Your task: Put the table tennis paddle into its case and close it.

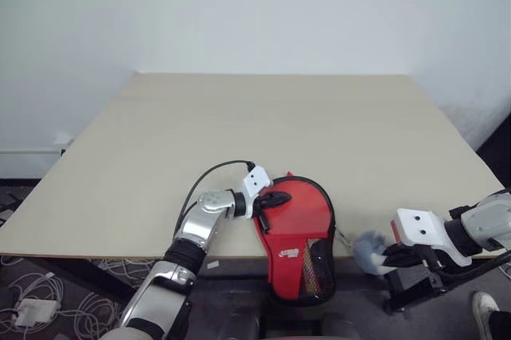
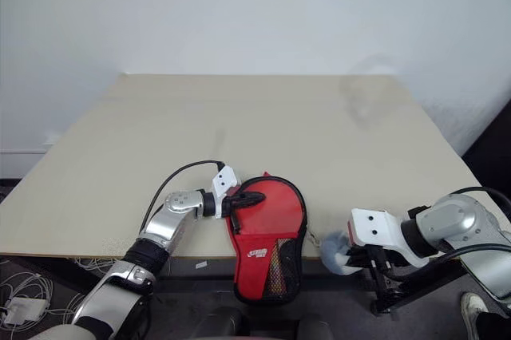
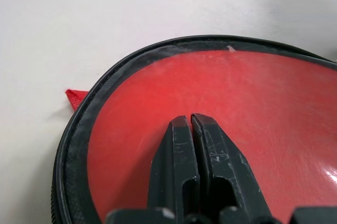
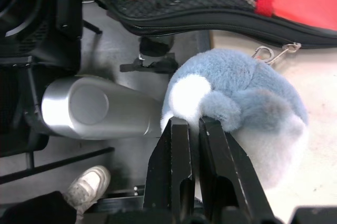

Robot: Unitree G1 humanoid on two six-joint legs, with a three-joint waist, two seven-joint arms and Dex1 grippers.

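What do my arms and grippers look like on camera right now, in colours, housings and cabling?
Both arms have silver-grey metal shells with black joint sections. Each wrist ends in a white angular housing with small dark dots. A black cable loops from the left forearm to its wrist housing. The left gripper and right gripper each have two black, scuffed, tapering fingers.

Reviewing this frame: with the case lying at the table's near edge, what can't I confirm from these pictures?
- The paddle: the closed-looking case covers anything inside.
- Zip state: in the head views the edging is too small to read; the left wrist view is cut off.
- Whether the right gripper pinches the grey plush charm: its fingers stand shut, the plush hides the tips.
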